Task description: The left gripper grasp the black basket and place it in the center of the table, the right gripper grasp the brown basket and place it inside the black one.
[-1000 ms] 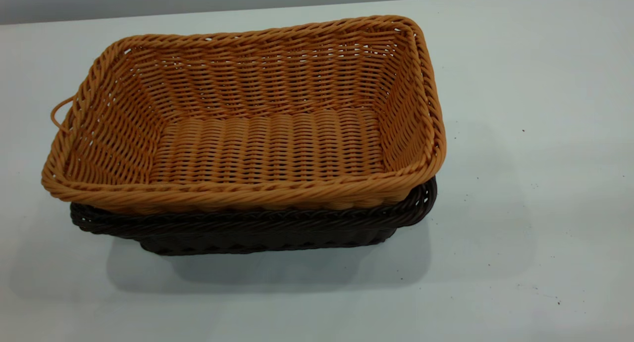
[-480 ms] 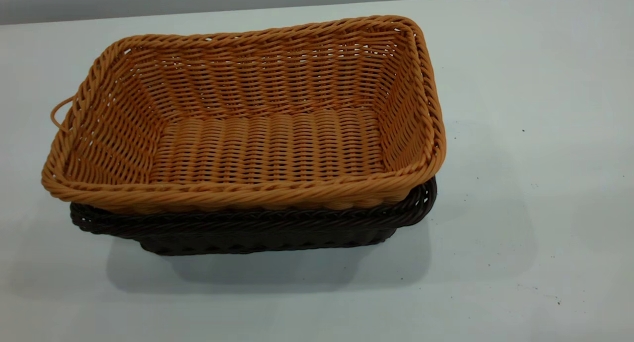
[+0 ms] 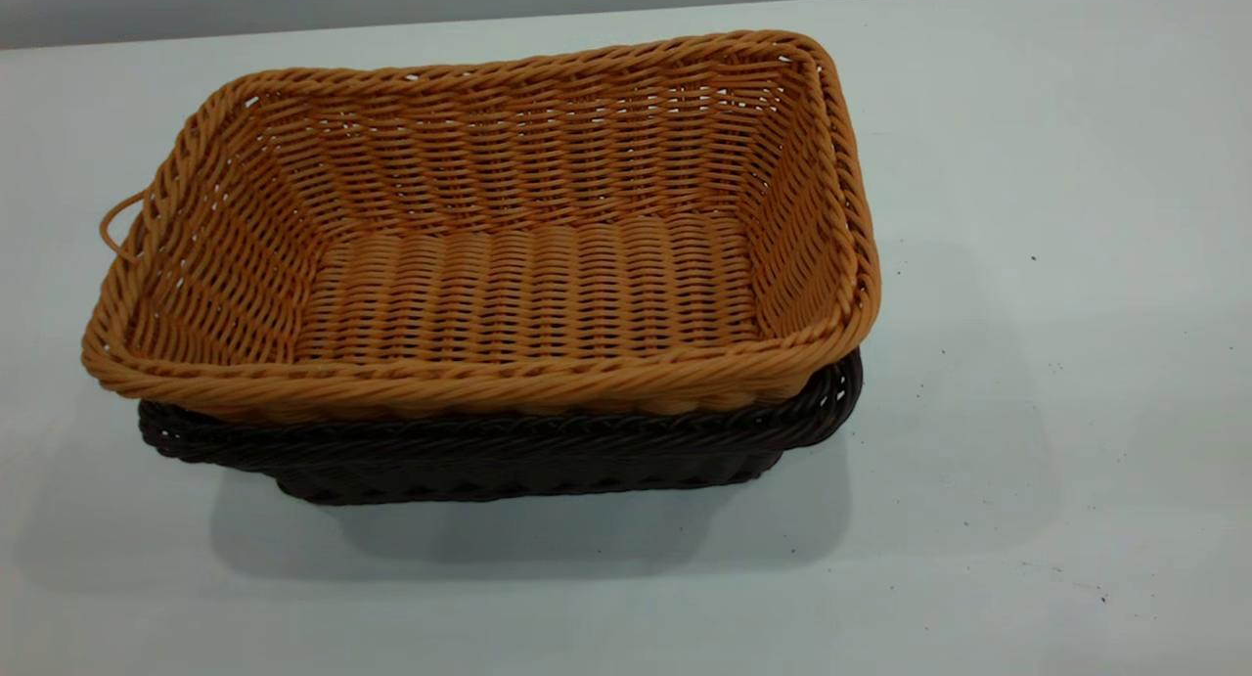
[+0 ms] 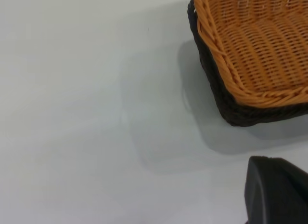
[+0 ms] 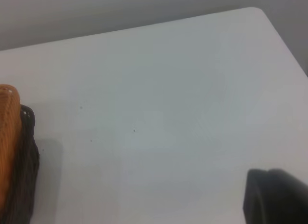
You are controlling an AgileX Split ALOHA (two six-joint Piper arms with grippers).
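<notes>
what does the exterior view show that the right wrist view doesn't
Only the exterior view shows the brown basket's whole empty inside and its side loop, nested in the black basket. Only the right wrist view shows the table's rounded far corner and a black gripper part. Both show the stacked baskets on the table.

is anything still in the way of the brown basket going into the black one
Nothing visible. The brown basket already sits nested inside the black basket on the table, and the brown basket is empty. Neither hand touches the baskets.
</notes>
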